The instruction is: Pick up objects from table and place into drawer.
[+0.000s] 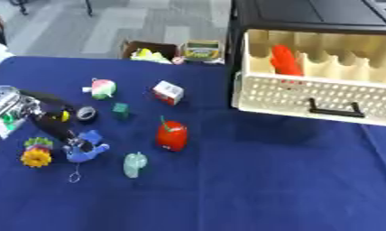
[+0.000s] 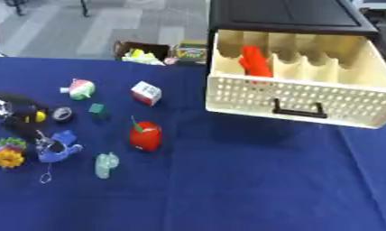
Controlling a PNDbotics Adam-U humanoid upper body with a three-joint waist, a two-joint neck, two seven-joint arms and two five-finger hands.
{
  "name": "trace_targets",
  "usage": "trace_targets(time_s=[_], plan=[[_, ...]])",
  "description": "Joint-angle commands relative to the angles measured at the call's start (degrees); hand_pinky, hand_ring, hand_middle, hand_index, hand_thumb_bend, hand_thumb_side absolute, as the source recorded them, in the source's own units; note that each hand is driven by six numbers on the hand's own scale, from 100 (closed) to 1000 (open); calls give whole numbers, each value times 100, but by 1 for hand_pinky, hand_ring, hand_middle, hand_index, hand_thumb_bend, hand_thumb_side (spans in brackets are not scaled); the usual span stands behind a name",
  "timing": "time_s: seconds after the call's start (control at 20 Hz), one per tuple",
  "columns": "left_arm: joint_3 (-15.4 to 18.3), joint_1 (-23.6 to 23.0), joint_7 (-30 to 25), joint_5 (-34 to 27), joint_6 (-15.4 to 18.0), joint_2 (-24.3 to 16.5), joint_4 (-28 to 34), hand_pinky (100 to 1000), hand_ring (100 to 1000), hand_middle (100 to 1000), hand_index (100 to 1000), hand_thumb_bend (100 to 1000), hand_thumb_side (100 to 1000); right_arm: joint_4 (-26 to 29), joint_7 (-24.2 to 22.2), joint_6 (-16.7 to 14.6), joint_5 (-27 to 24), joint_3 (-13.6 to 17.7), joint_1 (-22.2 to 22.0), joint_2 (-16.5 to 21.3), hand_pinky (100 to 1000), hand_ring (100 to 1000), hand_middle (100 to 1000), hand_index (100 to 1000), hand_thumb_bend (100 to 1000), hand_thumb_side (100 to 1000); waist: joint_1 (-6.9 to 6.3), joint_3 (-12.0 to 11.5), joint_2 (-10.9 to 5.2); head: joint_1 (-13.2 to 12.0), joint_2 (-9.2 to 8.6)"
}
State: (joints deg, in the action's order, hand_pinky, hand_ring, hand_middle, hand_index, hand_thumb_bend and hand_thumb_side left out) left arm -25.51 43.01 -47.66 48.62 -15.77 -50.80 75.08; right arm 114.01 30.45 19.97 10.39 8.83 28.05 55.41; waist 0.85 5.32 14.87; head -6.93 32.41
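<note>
The cream drawer (image 1: 322, 97) stands pulled open at the upper right under a black cabinet (image 1: 310, 16), with a red object (image 1: 285, 59) in one compartment. My left hand (image 1: 60, 127) comes in from the left and hovers just above a blue toy (image 1: 89, 152). Scattered nearby on the blue table are a red pepper-shaped toy (image 1: 171, 136), a pale green object (image 1: 134, 164), a yellow and green flower toy (image 1: 36, 155), a tape roll (image 1: 85, 113), a small green cube (image 1: 120, 109), a white box (image 1: 167, 92) and a pink and green ball (image 1: 103, 88). My right hand shows in neither view.
A thin cord with a ring (image 1: 73, 176) trails from the blue toy. Two open boxes (image 1: 153, 51) with small items stand beyond the table's far edge. The blue cloth (image 1: 275, 180) stretches bare across the front and right, below the drawer.
</note>
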Motion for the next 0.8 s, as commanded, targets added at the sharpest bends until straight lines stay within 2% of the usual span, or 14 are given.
trace_targets(time_s=[0.05, 0.2, 0.45, 0.6, 0.8], plan=[[-22, 105, 138, 139, -40, -52, -59, 653, 739, 640, 964, 729, 782, 58, -1, 60, -18, 60, 122, 90, 238, 405, 337, 784, 185, 998, 2, -2, -79, 5, -62], [-74, 129, 339, 325, -42, -8, -68, 639, 718, 621, 914, 732, 773, 58, -11, 96, -3, 47, 150, 66, 237, 404, 336, 782, 178, 997, -2, -7, -74, 4, -50], [-162, 140, 613, 616, 4, 63, -123, 626, 701, 601, 900, 724, 757, 58, 4, 94, -10, 45, 164, 44, 238, 403, 336, 780, 168, 995, -1, -4, -65, -1, -52], [-201, 152, 719, 793, 59, 126, -229, 621, 696, 596, 902, 697, 741, 58, 16, 85, -22, 48, 168, 34, 239, 403, 335, 779, 163, 995, 1, 5, -58, -7, -63], [-211, 139, 752, 836, 147, 191, -390, 564, 654, 574, 882, 624, 698, 58, 46, 89, -25, 61, 161, 21, 238, 402, 335, 778, 159, 991, 3, 10, -42, -12, -67]])
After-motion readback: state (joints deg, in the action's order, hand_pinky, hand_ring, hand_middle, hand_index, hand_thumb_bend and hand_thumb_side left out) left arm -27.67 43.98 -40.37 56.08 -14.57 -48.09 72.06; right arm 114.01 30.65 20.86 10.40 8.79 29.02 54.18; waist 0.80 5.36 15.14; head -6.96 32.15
